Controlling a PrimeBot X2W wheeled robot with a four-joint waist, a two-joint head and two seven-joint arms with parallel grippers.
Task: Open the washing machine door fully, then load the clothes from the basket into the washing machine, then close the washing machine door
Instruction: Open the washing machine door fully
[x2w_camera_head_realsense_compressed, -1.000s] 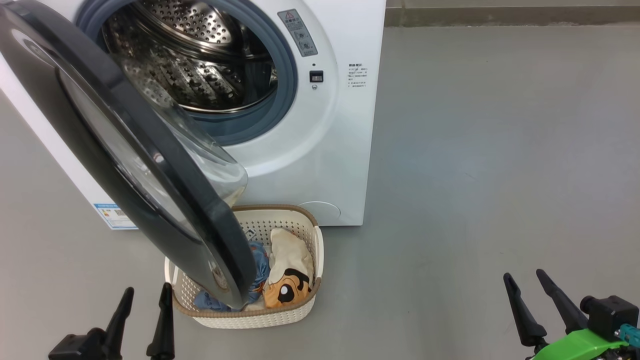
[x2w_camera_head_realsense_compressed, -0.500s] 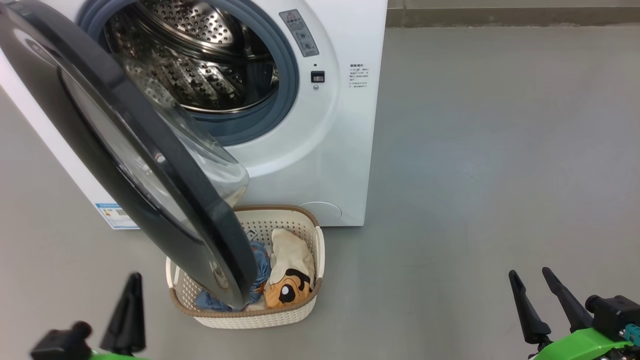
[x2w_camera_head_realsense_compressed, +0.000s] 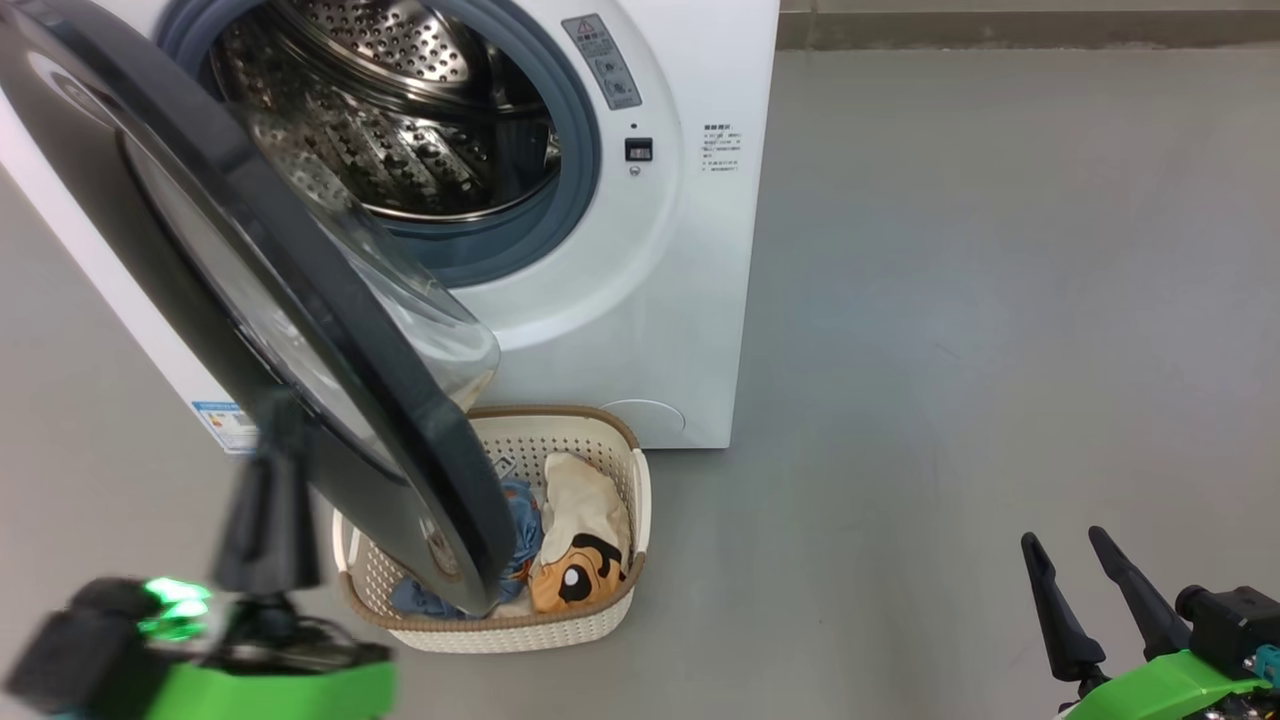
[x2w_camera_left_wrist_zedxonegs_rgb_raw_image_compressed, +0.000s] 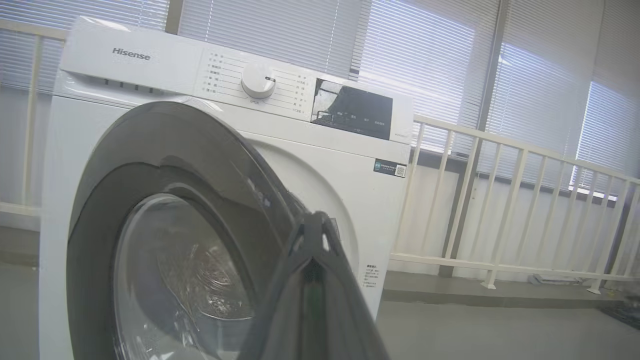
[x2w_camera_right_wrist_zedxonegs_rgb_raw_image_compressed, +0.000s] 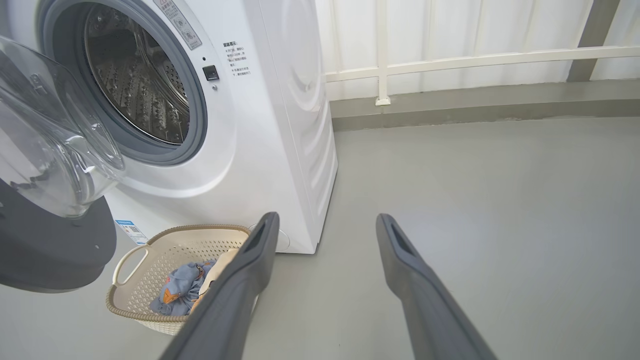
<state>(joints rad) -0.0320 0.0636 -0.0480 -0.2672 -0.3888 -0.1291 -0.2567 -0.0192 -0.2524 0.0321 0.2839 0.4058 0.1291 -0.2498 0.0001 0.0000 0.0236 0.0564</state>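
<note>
Door-opening is proceeding: the clenched, empty left gripper (x2w_camera_head_realsense_compressed: 275, 470) is hovering beside the door (x2w_camera_head_realsense_compressed: 230, 280), probably needing to push it wider; the right gripper (x2w_camera_head_realsense_compressed: 1063, 537) is idling released.

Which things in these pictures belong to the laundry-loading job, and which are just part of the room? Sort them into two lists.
For the job:
washing machine
door, hanging open
basket
clothes, lying in the basket

Just there:
railing
blinds
floor
</note>
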